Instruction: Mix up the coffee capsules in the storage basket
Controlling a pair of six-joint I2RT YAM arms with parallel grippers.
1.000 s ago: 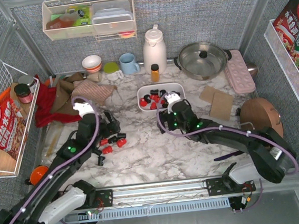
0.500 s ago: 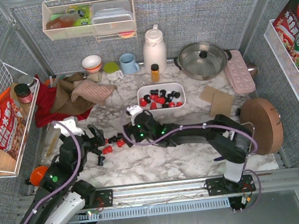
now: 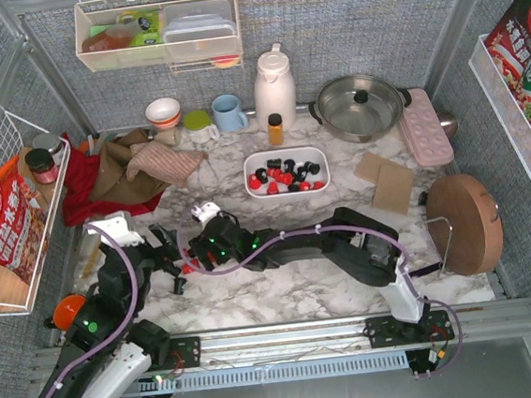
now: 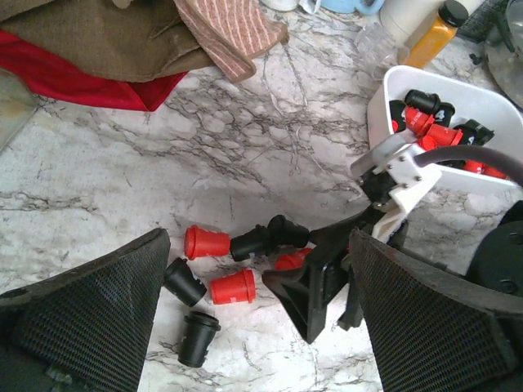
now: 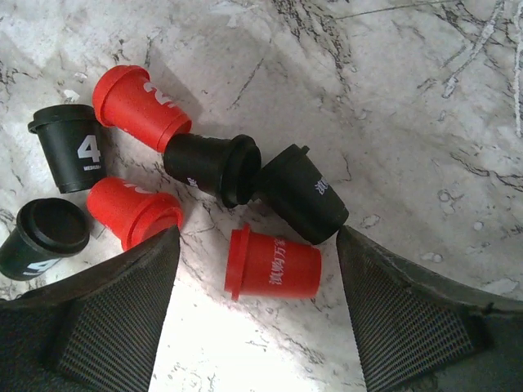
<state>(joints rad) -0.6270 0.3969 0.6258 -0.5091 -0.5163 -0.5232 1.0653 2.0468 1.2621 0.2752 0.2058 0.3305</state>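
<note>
The white storage basket stands at mid-table and holds several red and black coffee capsules. Several more capsules lie loose on the marble to its front left. My right gripper reaches left over that pile. It is open, with a red capsule lying on its side between the fingers, untouched. Two black capsules and more red ones lie just beyond. My left gripper hangs wide open over the same pile, holding nothing. The right gripper and the basket also show there.
Red, brown and striped cloths lie back left. A white jug, blue mug, orange bottle and steel pot line the back. A pink tray, cardboard pieces and a round wooden board sit at right.
My right arm swung left from the basket to the loose capsules and its jaws narrowed slightly. My left arm drew back toward the front left and stayed open.
</note>
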